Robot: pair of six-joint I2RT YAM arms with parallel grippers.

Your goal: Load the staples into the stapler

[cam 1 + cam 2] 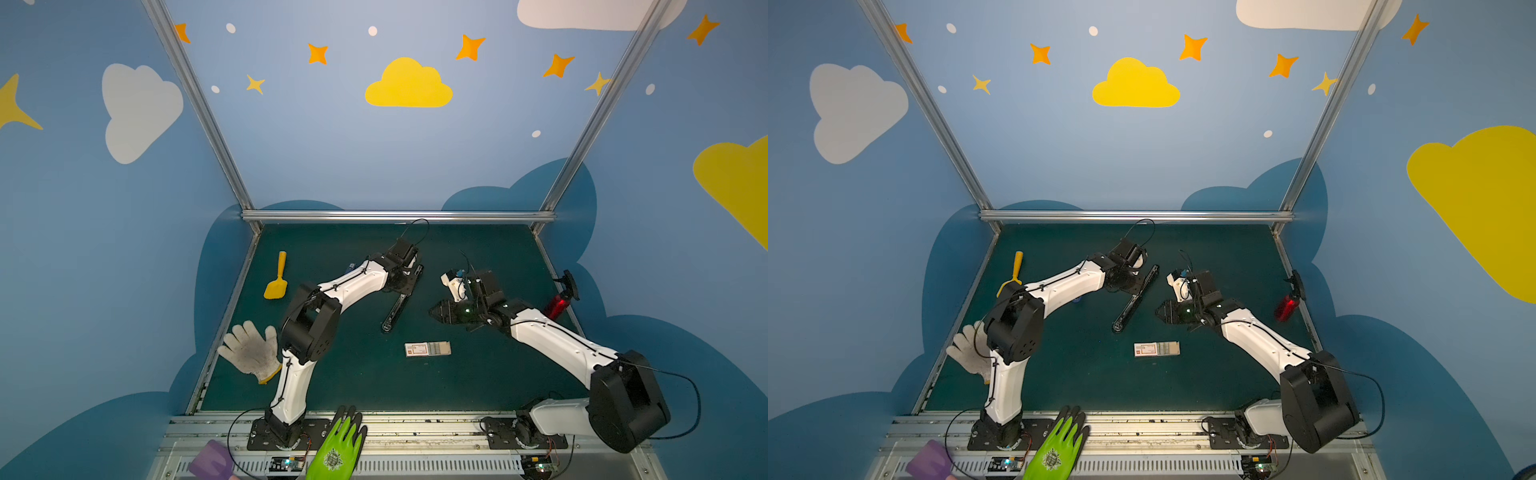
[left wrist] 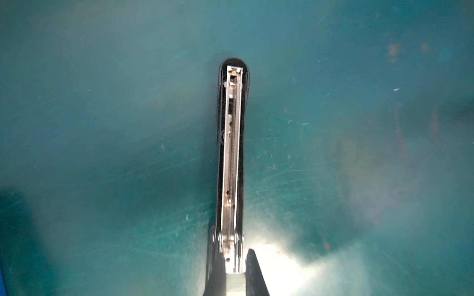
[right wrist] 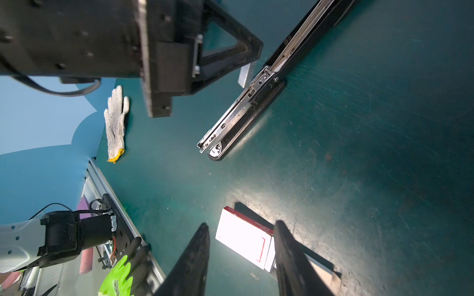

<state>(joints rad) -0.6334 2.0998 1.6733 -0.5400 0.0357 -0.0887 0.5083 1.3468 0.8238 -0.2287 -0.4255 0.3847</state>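
Staple box (image 1: 428,349), half slid open, on green mat (image 1: 353,382) near front middle, opened stapler (image 1: 397,309) lying flat just behind it, left gripper (image 2: 234,252) holding a strip of staples just above stapler, right gripper (image 3: 241,224) hovering near box, jaws apart, white glove (image 1: 251,349) at left edge

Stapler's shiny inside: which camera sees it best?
The left wrist view: it looks straight along the opened stapler, showing its silver inside and the long spring. The right wrist view shows it slanted, with the far end cut off. In both top views it is only a thin dark bar.
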